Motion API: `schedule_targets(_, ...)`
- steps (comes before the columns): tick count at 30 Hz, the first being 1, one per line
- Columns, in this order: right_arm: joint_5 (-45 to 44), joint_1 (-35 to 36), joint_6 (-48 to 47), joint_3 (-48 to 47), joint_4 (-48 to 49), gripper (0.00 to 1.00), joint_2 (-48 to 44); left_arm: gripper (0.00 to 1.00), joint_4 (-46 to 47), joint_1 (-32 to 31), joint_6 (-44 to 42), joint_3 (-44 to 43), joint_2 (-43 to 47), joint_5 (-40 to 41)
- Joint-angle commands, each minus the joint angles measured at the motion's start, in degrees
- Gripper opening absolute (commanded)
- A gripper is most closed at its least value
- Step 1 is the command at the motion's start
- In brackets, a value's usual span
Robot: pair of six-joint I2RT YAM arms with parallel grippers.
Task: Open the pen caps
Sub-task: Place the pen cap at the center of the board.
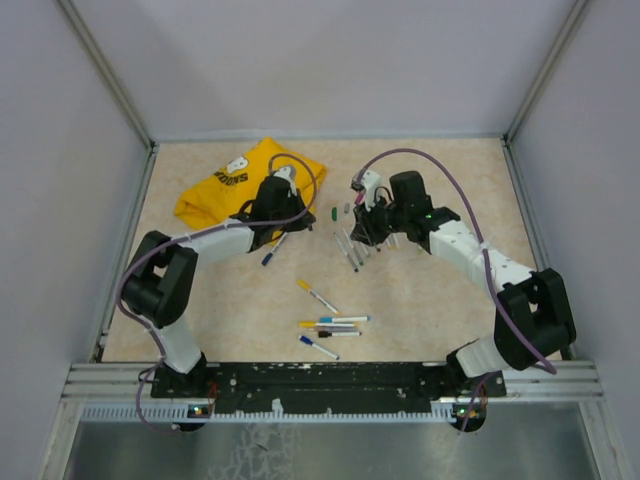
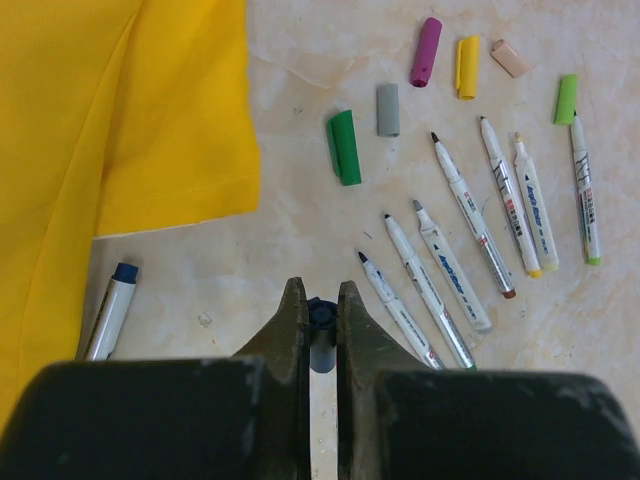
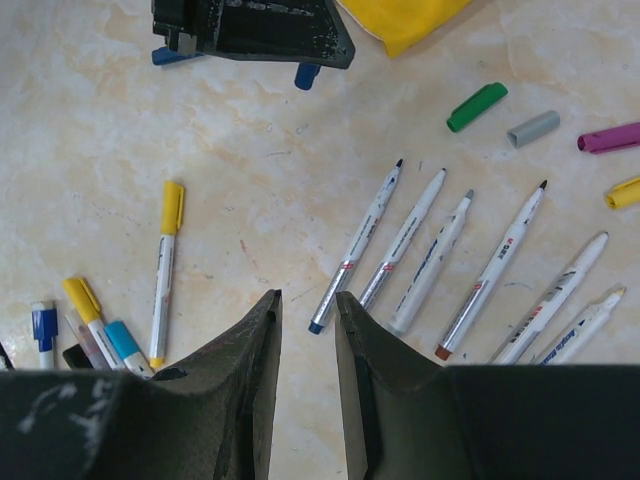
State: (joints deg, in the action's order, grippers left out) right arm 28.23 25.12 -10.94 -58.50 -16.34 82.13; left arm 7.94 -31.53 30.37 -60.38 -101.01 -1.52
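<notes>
Left wrist view: left gripper [image 2: 320,290] is pinched onto a dark blue cap [image 2: 321,316], with the cap's end poking out past the fingertips. It is low over the table [image 2: 300,230]. A blue-ended pen [image 2: 109,315] lies at 9 o'clock by the hem of the yellow shirt [image 2: 120,110]. Likely not that cap's pen, but I can't confirm.

Loose caps [image 2: 388,109] sit at 12 to 2 o'clock from the gripper, and the bare pens [image 2: 451,265] fan out at 1 to 3 o'clock, nibs pointing up-frame.

Right wrist view: right gripper [image 3: 307,300] has its fingers parted a little with nothing between them, hovering well above the bare pens' tail ends. Capped pens [image 3: 164,270] lie at 8 to 9 o'clock from it, several in a clump.

Step in hand looks like dropping the blue cap with the others.
- Carry it toward 12 o'clock and go low before letting go so it doesn't roll.
- Keep off the shirt hem.
- Don't sweep across the nibs; land it next to the green one rather than on a pen.

About half the pens are done.
</notes>
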Motion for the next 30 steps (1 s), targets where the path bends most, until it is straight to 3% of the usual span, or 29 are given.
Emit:
schedule_targets(1, 0.87, -0.43, -0.75, -0.24, 0.85, 0.28, -1.6, 0.0, -1.18, -0.29, -0.88, -2.93, -2.02, 0.43)
schedule_targets(11, 0.89, -0.52, -0.75, -0.28, 0.87, 0.28, -1.7, 0.0, -6.18, -0.34, -1.32, -11.21, -8.3, 1.79)
schedule_targets(23, 1.05, -0.6, -0.75, -0.2, 0.99, 0.28, -1.71, 0.02, -10.12, 0.08, -2.77, -19.11, -15.94, -2.3)
schedule_targets(30, 1.3, -0.6, -0.78, -0.14, 0.96, 0.28, -1.75, 0.11, -10.33, 0.46, -2.83, -20.25, -17.87, -2.88)
